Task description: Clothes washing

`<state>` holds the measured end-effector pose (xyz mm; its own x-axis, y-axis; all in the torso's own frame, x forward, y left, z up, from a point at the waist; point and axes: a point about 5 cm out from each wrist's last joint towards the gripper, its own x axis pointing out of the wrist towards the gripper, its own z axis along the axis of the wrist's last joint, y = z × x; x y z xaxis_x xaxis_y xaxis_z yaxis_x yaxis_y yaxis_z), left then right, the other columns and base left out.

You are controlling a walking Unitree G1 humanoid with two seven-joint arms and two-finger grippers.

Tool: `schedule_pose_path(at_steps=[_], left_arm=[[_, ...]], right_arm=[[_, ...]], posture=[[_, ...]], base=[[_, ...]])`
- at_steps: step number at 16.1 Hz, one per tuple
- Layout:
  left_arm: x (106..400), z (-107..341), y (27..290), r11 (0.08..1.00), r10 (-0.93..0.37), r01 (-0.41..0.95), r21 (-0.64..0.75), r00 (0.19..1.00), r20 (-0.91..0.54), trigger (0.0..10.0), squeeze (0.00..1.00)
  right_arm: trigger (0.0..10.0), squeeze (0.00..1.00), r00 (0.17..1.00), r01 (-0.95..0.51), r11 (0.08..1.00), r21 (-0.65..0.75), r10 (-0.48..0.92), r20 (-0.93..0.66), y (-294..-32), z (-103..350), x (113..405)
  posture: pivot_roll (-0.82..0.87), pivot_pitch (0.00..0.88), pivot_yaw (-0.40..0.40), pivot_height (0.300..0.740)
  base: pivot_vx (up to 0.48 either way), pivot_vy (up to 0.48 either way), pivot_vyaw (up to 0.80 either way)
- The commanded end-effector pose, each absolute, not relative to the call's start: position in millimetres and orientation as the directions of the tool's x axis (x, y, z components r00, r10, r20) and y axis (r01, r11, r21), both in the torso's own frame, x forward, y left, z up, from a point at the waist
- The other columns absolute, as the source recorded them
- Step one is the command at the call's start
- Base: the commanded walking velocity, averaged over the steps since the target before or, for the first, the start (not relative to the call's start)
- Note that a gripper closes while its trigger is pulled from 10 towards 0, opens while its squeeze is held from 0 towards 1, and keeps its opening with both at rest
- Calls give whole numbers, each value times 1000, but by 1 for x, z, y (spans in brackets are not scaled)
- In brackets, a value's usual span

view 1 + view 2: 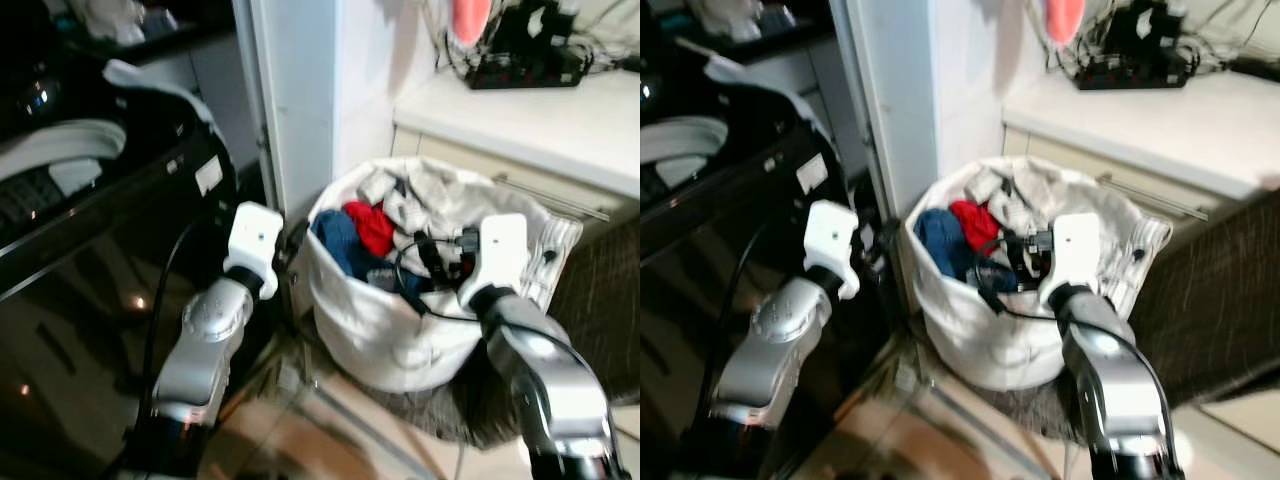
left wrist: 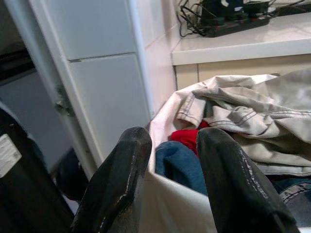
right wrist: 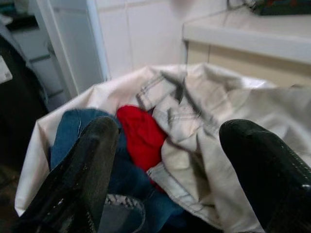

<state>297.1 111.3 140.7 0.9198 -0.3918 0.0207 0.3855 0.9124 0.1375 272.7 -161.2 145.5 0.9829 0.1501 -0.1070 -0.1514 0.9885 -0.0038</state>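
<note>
A white laundry basket (image 1: 372, 335) stands on a dark seat, holding a beige garment (image 1: 430, 205), a red cloth (image 1: 371, 227) and blue denim (image 1: 338, 243). My right gripper (image 3: 170, 160) hangs open over the clothes at the basket's near right side; its fingers (image 3: 82, 170) frame the red cloth (image 3: 141, 133) and beige garment (image 3: 209, 131). My left gripper (image 2: 167, 165) is open just outside the basket's left rim (image 2: 165, 194), pointing towards the denim (image 2: 177, 162). The black washing machine (image 1: 90, 230) stands to the left, its top opening (image 1: 60, 165) uncovered.
A white door frame (image 1: 290, 100) rises between the machine and the basket. A white counter (image 1: 530, 115) with a black power strip (image 1: 525, 65) and cables runs behind the basket. A dark woven chair back (image 1: 600, 290) is on the right. Tiled floor (image 1: 300, 430) lies below.
</note>
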Motion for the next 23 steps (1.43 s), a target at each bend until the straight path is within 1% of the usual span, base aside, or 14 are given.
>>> schedule_pose_path(at_steps=[1, 5, 10, 11, 12, 13, 14, 15, 20, 23], left_arm=[[298, 141, 109, 912, -389, 383, 148, 921, 13, 10000, 0], [301, 143, 106, 909, -393, 387, 155, 920, 6, 10000, 0], [302, 143, 105, 909, -391, 385, 159, 921, 7, 10000, 0], [304, 143, 106, 909, -383, 378, 175, 924, -2, 10000, 0], [304, 141, 105, 881, -396, 386, 273, 918, -22, 10000, 0], [304, 141, 105, 886, -391, 381, 263, 920, -17, 10000, 0], [305, 141, 106, 903, -381, 376, 208, 924, -18, 10000, 0], [305, 142, 106, 913, -374, 370, 174, 927, -10, 10000, 0], [308, 148, 103, 914, -374, 365, 176, 927, 20, 10000, 0], [308, 149, 103, 919, -369, 359, 160, 929, 31, 10000, 0]], right_arm=[[10000, 0, 986, -139, 990, 10, 139, -96, -161, 149, 271], [10000, 0, 990, -102, 994, 32, 105, -93, -161, 151, 269], [10000, 0, 988, -118, 992, 37, 121, -98, -156, 152, 269], [10000, 0, 988, -119, 992, 38, 122, -98, -156, 152, 270], [10000, 0, 986, -124, 992, 24, 126, -105, -156, 152, 271], [10000, 0, 986, -126, 992, 25, 128, -103, -155, 153, 271], [10000, 0, 986, -128, 991, 25, 130, -102, -155, 153, 271], [10000, 0, 986, -127, 992, 24, 129, -103, -155, 153, 271], [10000, 0, 989, -113, 994, 10, 113, -96, -162, 158, 274], [10000, 0, 989, -109, 994, 21, 111, -99, -166, 160, 278]], posture=[[-19, 0, 67, 740], [-27, 0, 68, 740], [-23, 0, 63, 740], [-22, 0, 62, 740], [-22, 0, 61, 740], [-24, 0, 62, 740], [-24, 0, 61, 740], [-26, 0, 62, 740], [-27, 0, 55, 740], [-21, 0, 43, 740]], base=[[0, 469, 0], [0, 480, 0], [0, 478, 0], [0, 0, 0], [0, -480, 0], [0, -480, 0], [0, -480, 0], [0, 0, 0], [0, 0, 0], [285, 0, -354]])
